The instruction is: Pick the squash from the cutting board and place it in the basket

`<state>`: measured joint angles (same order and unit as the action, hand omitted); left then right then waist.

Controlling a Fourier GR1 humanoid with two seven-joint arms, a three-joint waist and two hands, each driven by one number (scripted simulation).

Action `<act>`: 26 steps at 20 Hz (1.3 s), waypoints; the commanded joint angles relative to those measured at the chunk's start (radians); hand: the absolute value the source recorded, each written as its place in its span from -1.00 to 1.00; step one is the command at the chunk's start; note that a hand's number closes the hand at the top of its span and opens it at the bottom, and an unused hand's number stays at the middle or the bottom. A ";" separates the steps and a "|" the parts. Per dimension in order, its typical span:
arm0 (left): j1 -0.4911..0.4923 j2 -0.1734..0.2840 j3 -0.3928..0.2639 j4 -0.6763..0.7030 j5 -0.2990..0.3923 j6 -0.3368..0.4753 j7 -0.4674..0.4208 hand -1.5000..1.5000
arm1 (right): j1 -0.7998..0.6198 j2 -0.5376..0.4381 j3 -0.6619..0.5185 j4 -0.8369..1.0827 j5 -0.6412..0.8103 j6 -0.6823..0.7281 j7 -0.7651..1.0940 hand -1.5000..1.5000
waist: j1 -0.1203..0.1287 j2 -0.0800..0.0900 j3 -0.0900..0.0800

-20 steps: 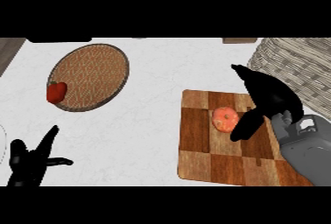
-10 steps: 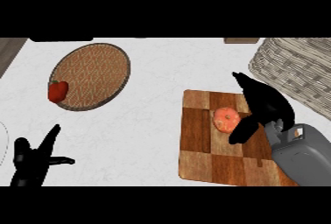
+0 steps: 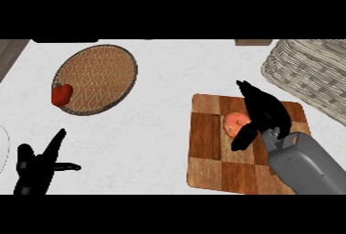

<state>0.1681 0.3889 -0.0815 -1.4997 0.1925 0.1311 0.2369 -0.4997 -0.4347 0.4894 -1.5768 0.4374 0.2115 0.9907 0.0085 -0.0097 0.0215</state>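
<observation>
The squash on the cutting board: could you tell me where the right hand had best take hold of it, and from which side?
Probably across its rounded middle, coming from above and from the right. The squash is small, roundish and lies low on the cutting board, with no stem or handle showing. The right hand is already beside it, thumb reaching down its near side, and its left side is bare board.

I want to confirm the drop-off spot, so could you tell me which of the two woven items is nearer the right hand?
The pale deep basket at the upper right, beside the right hand; the brown flat tray lies far left.
</observation>
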 commanded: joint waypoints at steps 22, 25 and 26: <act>-0.042 -0.116 -0.021 0.080 -0.039 -0.030 0.031 0.00 | 0.069 0.084 -0.006 0.204 0.117 0.001 -0.105 1.00 | -0.010 0.013 -0.022; -0.001 -0.066 0.014 0.066 -0.005 -0.099 0.020 0.00 | 0.054 0.052 0.022 0.188 0.161 0.018 -0.151 1.00 | -0.006 0.012 -0.022; -0.020 -0.116 -0.020 0.054 -0.035 -0.053 0.032 0.00 | 0.023 0.053 0.015 0.198 0.176 0.021 -0.147 1.00 | -0.006 0.012 -0.022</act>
<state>0.1616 0.3439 -0.0422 -1.5003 0.1518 0.0906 0.2454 -0.4549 -0.3675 0.4964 -1.4008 0.5724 0.2274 0.8832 0.0064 -0.0098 0.0218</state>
